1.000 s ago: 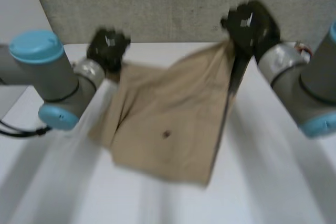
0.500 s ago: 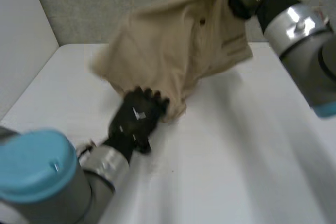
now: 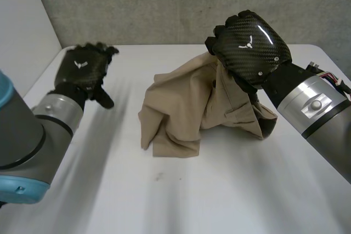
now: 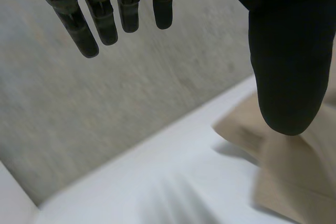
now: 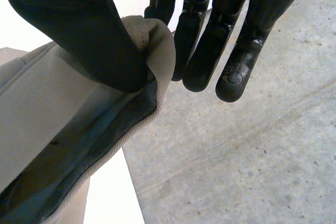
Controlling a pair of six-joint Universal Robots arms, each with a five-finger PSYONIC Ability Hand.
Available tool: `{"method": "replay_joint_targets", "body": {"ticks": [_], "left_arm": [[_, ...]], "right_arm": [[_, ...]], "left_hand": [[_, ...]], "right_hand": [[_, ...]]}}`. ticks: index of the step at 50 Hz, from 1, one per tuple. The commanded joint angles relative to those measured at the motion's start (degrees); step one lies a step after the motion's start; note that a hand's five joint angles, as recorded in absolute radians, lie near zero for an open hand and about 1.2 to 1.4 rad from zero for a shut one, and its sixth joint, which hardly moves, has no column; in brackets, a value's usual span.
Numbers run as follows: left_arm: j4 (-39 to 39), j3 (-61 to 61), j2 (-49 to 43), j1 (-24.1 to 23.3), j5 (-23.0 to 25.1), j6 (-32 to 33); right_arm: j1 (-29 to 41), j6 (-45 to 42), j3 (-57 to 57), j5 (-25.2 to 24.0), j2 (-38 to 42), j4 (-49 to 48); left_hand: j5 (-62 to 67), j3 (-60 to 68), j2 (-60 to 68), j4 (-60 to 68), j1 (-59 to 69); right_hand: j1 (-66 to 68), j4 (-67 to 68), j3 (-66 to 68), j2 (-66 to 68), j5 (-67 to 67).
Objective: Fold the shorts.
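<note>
Since the shorts [image 3: 186,113] are soft tan cloth, they slump in a crumpled heap near the middle of the table [image 3: 164,201], toward its far edge. The right hand [image 3: 249,47] sits above the table's far right part, at the heap's top. Its thumb pinches a thick sewn edge [image 5: 155,45] against a finger, waistband or leg hem, can't tell. That edge is held off the table and the rest drapes down onto it. The left hand [image 3: 83,69] hovers over the table's left side, well apart from the shorts, fingers straight, holding nothing.

My read: light, limp, no stiffness. It sags wherever it's unsupported, so one pinch just bunches it. Best hold looks like the sewn edge at two spread corners, so the cloth hangs flat before going onto the table.
</note>
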Motion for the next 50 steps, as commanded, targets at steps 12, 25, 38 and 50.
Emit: {"method": "replay_joint_targets", "body": {"ticks": [12,25,38,50], "left_arm": [[-15.19,9.74,-15.36,1.14,11.1,-15.93],[-16.25,19.68,-26.62,1.22,10.83,-15.58],[-15.89,16.35,-20.13,2.1,10.92,-15.32],[-15.81,12.74,-15.9,1.84,10.83,-15.14]], "right_arm": [[0.1,0.32,0.8,0.08,-2.66,0.22],[0.1,0.41,2.12,-1.15,-6.7,0.4],[-7.1,1.63,7.31,-0.89,-6.61,13.12],[-12.11,22.8,1.43,1.48,-14.43,25.43]], "left_hand": [[9.76,8.9,9.3,9.27,8.59],[56.13,55.27,55.67,55.65,54.96],[66.59,65.74,66.14,66.11,65.43],[66.59,65.74,66.14,66.11,65.43]], "right_hand": [[24.65,11.7,12.53,12.17,13.77],[24.65,11.7,12.53,12.17,13.77],[-28.22,-41.17,-40.34,-40.7,-39.1],[-31.98,-44.93,-44.1,-44.46,-42.86]]}}
